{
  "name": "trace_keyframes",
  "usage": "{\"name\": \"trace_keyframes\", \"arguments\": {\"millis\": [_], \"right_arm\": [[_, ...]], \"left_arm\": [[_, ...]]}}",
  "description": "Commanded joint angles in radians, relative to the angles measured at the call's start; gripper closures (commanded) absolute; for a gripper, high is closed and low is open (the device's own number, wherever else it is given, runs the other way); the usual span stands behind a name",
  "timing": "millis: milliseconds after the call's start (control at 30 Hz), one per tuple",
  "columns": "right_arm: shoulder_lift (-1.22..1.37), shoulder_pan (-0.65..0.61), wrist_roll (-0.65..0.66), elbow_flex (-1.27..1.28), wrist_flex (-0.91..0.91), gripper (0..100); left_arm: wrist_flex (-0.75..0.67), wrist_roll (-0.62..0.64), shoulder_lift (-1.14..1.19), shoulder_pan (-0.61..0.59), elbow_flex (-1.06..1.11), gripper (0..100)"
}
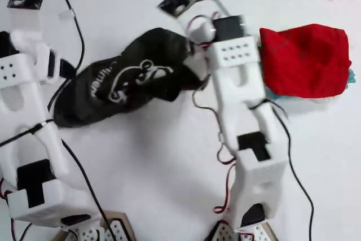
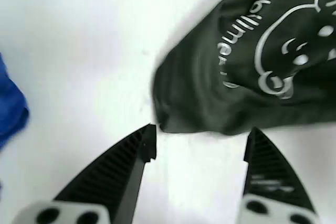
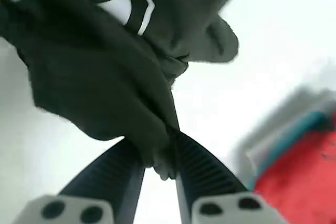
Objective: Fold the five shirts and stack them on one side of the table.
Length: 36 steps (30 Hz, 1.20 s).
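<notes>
Presently, a folded red fabric shirt (image 1: 304,60) tops the side stack (image 1: 282,95), while the black printed shirt (image 1: 130,80) lies unfolded, clenched by the right pincer (image 3: 157,153), with the left pincer (image 2: 202,132) released.

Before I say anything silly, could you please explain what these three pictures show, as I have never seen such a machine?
These are two small white robot arms, a left arm and a right arm, side by side at a white table. The high view looks down on the table from a fixed camera. The two wrist views come from cameras on each arm's wrist, looking along its claw.

A crumpled black shirt lies mid-table. The right claw is shut on a fold of it. The left claw is open, just short of the shirt's edge and not touching it. Beside the right arm, a folded red shirt tops a pile. A blue cloth shows at the edge of the left wrist view.
</notes>
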Motion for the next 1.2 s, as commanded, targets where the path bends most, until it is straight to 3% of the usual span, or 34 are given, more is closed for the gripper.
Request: {"name": "trace_keyframes", "arguments": {"millis": [0, 200, 400, 533, 767, 867, 1167], "right_arm": [[-0.131, 0.064, 0.011, -0.038, 0.021, 98.1], [-0.193, 0.082, 0.011, 0.129, 0.019, 98.1], [-0.202, 0.047, 0.011, 0.21, 0.016, 98.1], [-0.202, 0.053, 0.011, 0.209, 0.016, 98.1], [-0.196, 0.047, 0.012, 0.206, 0.016, 98.1], [-0.197, 0.051, 0.012, 0.206, 0.016, 98.1], [-0.194, 0.047, 0.012, 0.206, 0.016, 98.1]], "left_arm": [[0.066, -0.078, -0.003, -0.008, -0.045, 72], [0.011, -0.252, -0.002, 0.032, 0.206, 72], [-0.364, -0.457, -0.009, 0.023, 0.553, 73], [-0.5, -0.574, -0.009, 0.0, 0.716, 73], [-0.732, -0.611, -0.002, -0.034, 0.881, 73], [-0.761, -0.644, -0.002, -0.037, 0.929, 73], [-0.775, -0.532, 0.0, -0.006, 0.946, 74]]}}
